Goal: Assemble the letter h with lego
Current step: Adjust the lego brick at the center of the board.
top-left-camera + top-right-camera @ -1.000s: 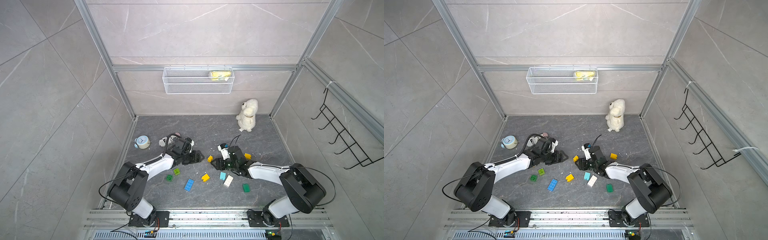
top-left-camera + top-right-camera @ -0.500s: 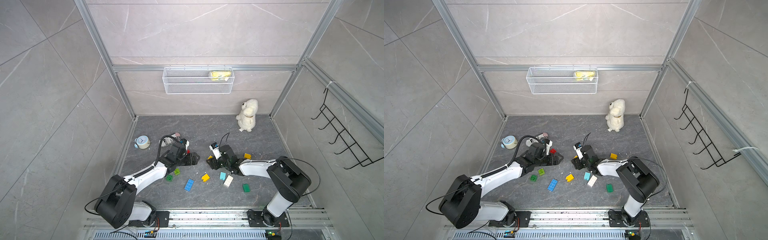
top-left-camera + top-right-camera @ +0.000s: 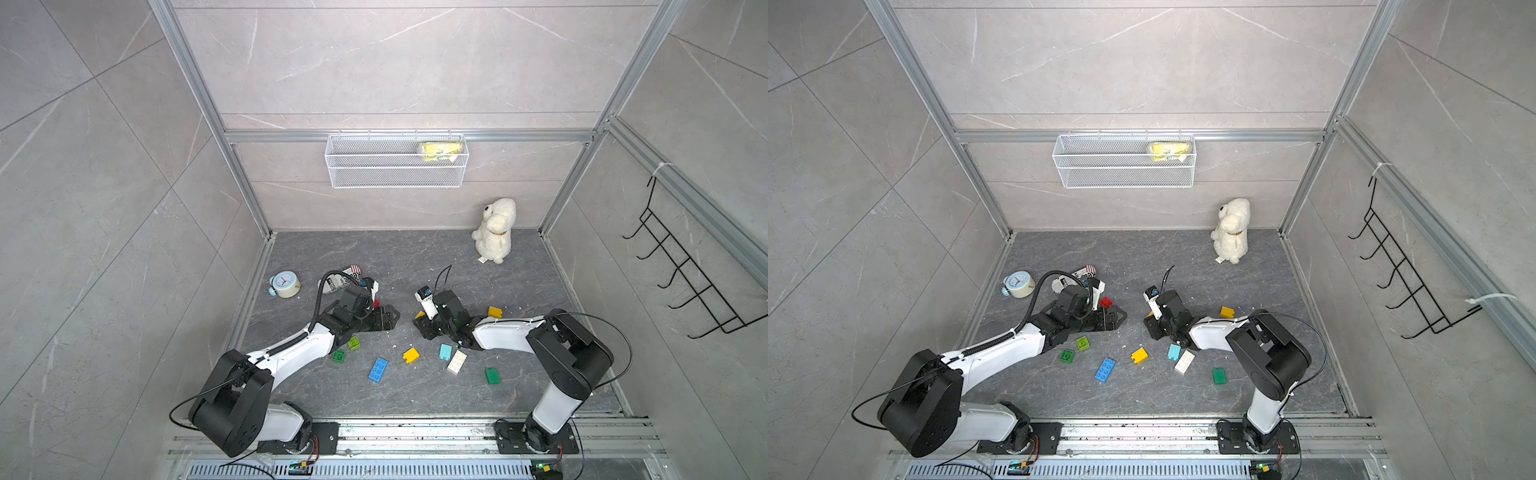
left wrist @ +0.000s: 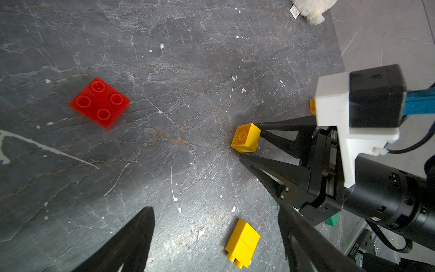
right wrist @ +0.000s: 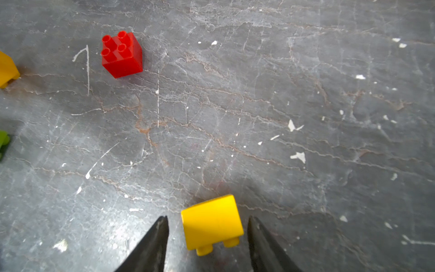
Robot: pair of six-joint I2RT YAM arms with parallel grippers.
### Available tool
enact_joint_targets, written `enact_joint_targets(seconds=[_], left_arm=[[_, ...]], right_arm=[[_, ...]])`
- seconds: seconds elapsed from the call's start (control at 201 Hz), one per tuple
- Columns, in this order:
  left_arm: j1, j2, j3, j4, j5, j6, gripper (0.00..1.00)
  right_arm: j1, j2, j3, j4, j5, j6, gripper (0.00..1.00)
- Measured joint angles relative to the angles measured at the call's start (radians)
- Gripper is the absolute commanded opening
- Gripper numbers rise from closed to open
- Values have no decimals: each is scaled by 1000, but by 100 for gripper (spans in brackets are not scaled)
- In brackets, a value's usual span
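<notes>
In my right wrist view the edge cuts off a yellow brick (image 5: 7, 68) and a lime brick (image 5: 3, 142); the left one crops the plush (image 4: 310, 8).

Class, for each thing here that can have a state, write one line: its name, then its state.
left gripper: jaws open, empty.
right gripper: jaws open, astride the yellow brick, gaps both sides.
yellow brick: on its side, studs toward that gripper, not gripped.
red brick: studs up, loose.
blue brick: flat, studs up, loose.
plush: sitting upright.
</notes>
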Motion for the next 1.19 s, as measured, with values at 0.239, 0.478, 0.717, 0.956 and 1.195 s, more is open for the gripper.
enact_joint_targets(seconds=[0.239,0.478,0.717,0.956,1.195], left_arm=[[0,0,0,0,0,0,87],[0,0,0,0,0,0,87],[0,-8,0,-19,-2,-2,88],[0,-28,0,-42,-39,-18,88],[0,-50,0,-76,-72,-34,88]], right_arm=[[15,19,30,-32,20,-25,37],[19,21,71,-107,31,-27,23],[28,22,266,-453,61,25,17],[29,78,634,-978,47,112,22],[30,253,808,-1341,27,104,25]])
